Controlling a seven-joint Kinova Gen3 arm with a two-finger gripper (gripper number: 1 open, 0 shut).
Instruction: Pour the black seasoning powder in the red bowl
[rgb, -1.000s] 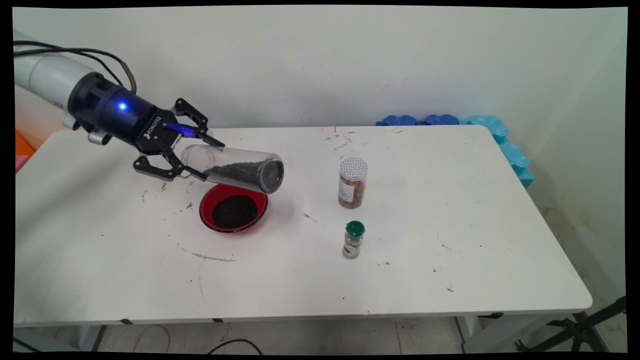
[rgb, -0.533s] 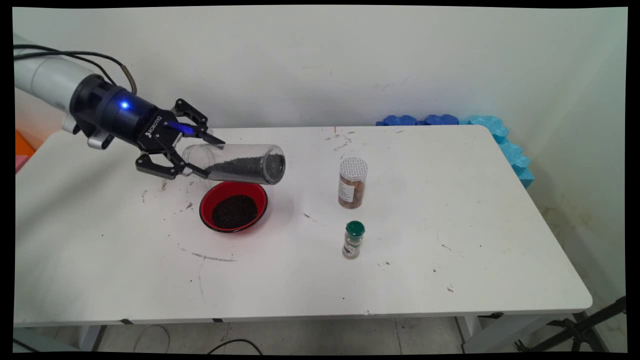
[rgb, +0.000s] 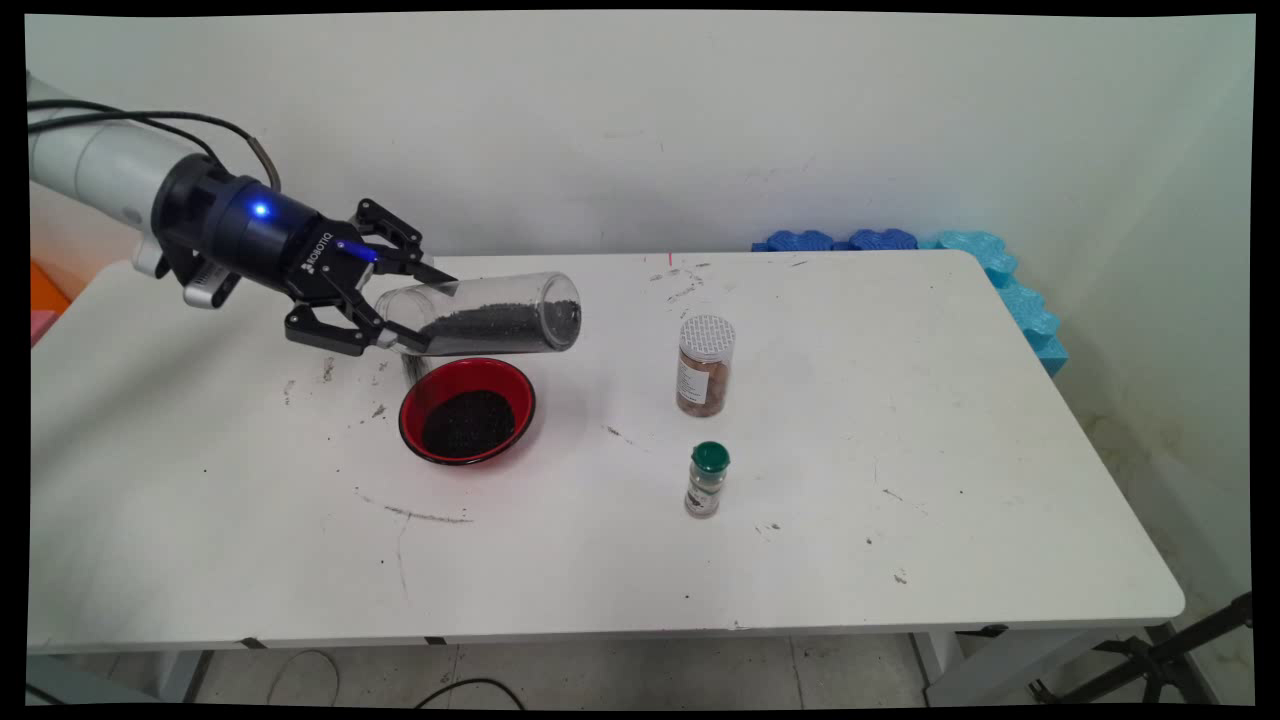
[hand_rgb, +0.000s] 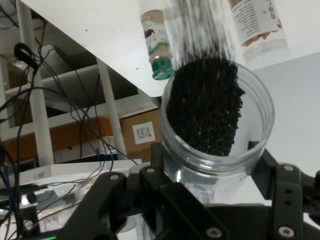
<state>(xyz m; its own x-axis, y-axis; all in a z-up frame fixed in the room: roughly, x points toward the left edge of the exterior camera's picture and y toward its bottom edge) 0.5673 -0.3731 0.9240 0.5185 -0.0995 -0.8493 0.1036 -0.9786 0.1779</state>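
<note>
My gripper is shut on a clear plastic jar that lies almost level in the air, partly filled with black grains. The jar hangs just above the far rim of a red bowl that holds a heap of the same black grains. In the hand view the jar fills the middle, its black grains lying along one side, with the gripper clamped around its near end.
A clear jar with a white lid and brown contents stands right of the bowl. A small green-capped spice bottle stands nearer the front. Blue foam pieces lie at the table's far right corner. Dark smudges mark the white table.
The gripper has tilted the jar: its far end has risen from pointing down at the bowl to nearly horizontal, and the hand has shifted slightly right.
</note>
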